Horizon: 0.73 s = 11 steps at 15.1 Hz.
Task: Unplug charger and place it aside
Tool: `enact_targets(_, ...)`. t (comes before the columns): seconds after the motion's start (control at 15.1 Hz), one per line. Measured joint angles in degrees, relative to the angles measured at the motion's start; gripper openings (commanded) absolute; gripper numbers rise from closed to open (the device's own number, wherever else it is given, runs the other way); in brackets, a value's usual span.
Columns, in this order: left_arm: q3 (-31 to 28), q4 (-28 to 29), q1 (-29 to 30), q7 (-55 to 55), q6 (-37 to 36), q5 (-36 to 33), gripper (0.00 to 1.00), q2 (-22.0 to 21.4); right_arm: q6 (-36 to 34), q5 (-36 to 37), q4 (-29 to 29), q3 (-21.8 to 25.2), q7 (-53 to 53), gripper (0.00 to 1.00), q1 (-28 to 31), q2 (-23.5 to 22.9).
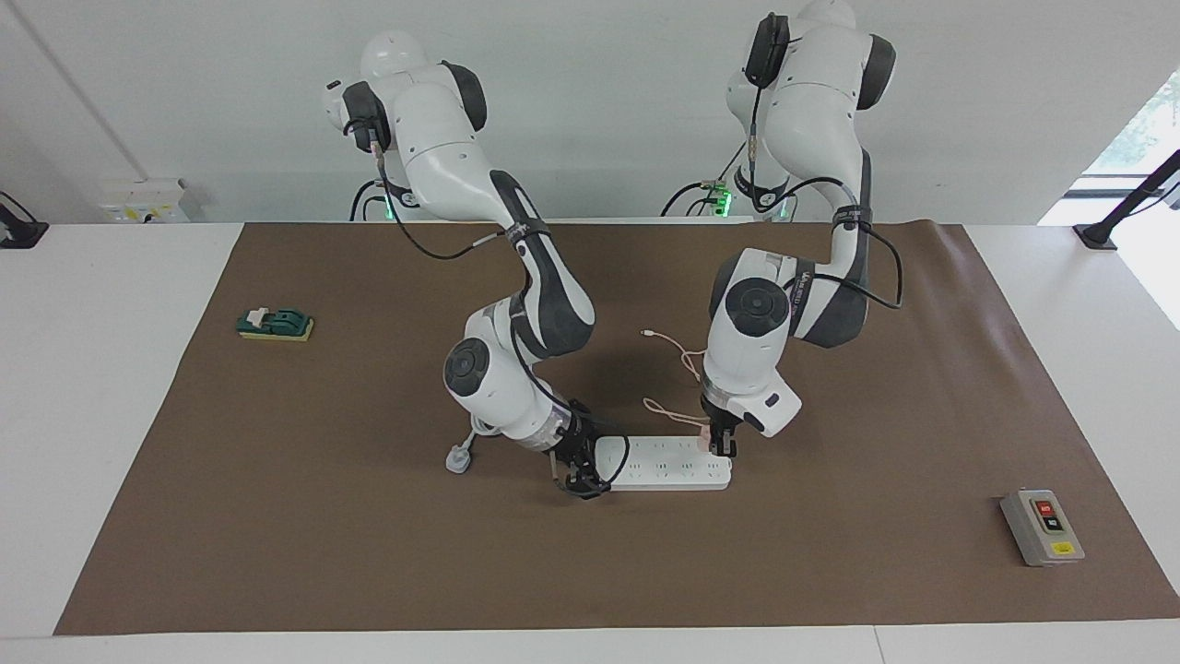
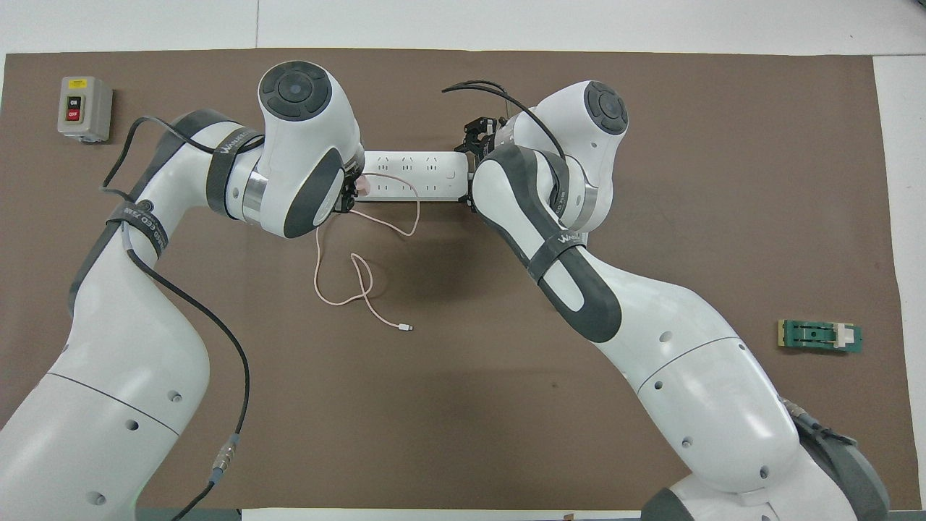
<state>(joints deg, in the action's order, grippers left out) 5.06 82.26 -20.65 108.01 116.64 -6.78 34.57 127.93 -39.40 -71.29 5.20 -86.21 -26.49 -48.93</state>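
Observation:
The pale pink charger (image 1: 705, 433) is plugged into the long white power strip (image 1: 668, 468) at its end toward the left arm; it also shows in the overhead view (image 2: 364, 186). My left gripper (image 1: 720, 444) stands over that end, shut on the charger. The thin pink cable (image 2: 340, 289) loops over the mat nearer to the robots and ends in a tiny connector (image 2: 407, 328). My right gripper (image 1: 577, 472) is down at the strip's other end (image 2: 452, 174), its fingers closed across the strip's width.
The strip's white cord ends in a plug (image 1: 458, 458) lying beside the right arm's wrist. A grey on/off switch box (image 1: 1042, 527) sits toward the left arm's end of the table. A green block on a yellow pad (image 1: 275, 324) sits toward the right arm's end.

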Motion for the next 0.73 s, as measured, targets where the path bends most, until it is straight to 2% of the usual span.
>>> enact_targets(0.46,0.04,-0.49,0.0,-0.25,-0.99,0.01,0.0,-0.6,0.0,0.0,0.03,0.0,-0.01,0.0,0.02,-0.07)
enact_targets(0.73,-0.67,-1.36,0.21,-1.42,-5.51,-0.11,0.0,-5.59,-0.05,0.0,0.05,-0.01,-0.01,0.0,0.05,-0.07)
